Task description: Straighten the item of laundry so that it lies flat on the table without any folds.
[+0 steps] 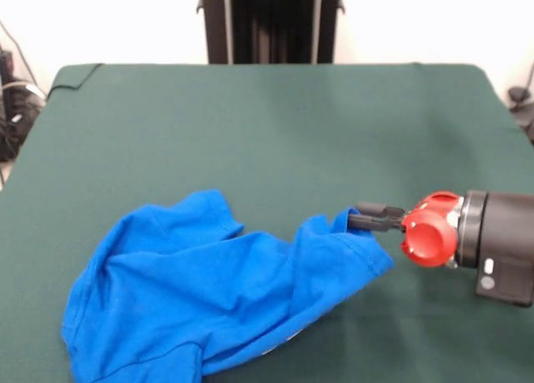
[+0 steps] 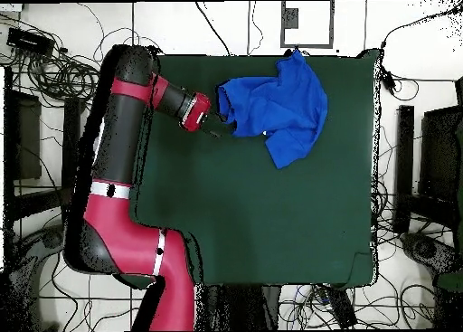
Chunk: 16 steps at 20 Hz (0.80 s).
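Your counter (image 1: 275,124) is a large rectangle covered in dark green felt-like cloth, smooth over most of its area, with one corner of the cover lifted slightly at the far left of the front view. Behind it you have a pale wall and a black upright column. In the overhead view, you see loose cables (image 2: 63,71) running along the floor on all sides of the counter, and dark equipment standing along both long edges.

The T-shirt (image 1: 209,291) lies crumpled near the front edge in the front view, toward the left of centre; overhead it sits in the top right corner region of the counter. It is bright blue, bunched with several folds, one sleeve turned up. No print or lettering is readable on the shirt; only plain blue faces up, with a sliver of white at its lower edge.

The arm (image 2: 122,166) comes in low and horizontal. The end effector (image 1: 367,218) touches the shirt's edge; its black fingers sit close together, narrow, seemingly pinching the cloth, though you cannot confirm the grip.
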Each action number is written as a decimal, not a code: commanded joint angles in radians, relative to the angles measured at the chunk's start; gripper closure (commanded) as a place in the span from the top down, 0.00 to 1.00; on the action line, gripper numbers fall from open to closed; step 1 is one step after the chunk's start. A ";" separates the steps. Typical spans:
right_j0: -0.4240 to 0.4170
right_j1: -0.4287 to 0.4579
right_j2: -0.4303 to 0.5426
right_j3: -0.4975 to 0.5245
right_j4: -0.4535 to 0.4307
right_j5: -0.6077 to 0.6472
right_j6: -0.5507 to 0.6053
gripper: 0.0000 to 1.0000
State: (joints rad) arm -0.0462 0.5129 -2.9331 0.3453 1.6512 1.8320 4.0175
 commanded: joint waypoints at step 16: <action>0.444 -0.071 1.386 0.506 -0.516 -0.827 -0.965 1.00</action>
State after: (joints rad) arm 0.3926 0.5931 -2.0258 0.7926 1.2944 1.0213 3.7054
